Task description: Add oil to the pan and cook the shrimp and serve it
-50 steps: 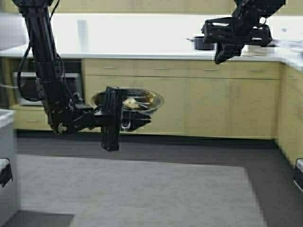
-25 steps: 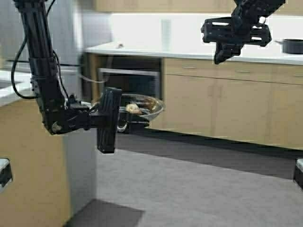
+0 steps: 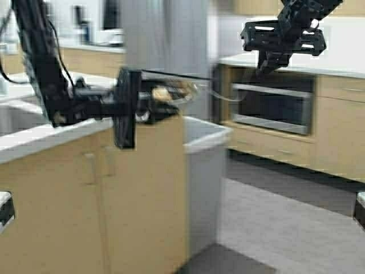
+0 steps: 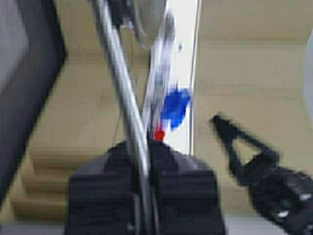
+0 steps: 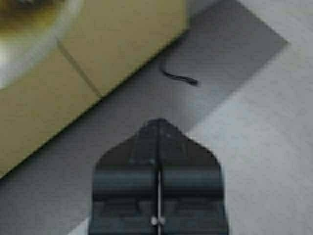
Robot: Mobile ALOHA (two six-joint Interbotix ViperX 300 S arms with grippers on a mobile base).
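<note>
High view: the left hand (image 3: 149, 105) is seen closed on the metal handle of the pan (image 3: 174, 91), held out level from the left arm above a wooden cabinet. In the left wrist view the two black fingers (image 4: 186, 191) are pressed against the thin steel handle, which runs up between them. The pan is carried in the air, not resting on anything. Its rim overhangs the near edge of the white desk (image 3: 34, 134) that tops the cabinet, and stands above the open white bin (image 3: 205, 137) set just beside the cabinet's end. The shrimp (image 3: 161, 93) is seen as one small pale curled piece lying inside the pan, near the handle side. The pan's inside appears dark and browned, the rim bright steel.

The right hand (image 3: 268, 64) is held high and well apart from the pan, in front of a built-in oven (image 3: 274, 108); in the right wrist view (image 5: 158, 147) its fingers are pressed together on nothing. Below it open grey floor (image 3: 285, 228) is seen between the bin and the far cabinets. A tall grey panel stands behind the pan.
</note>
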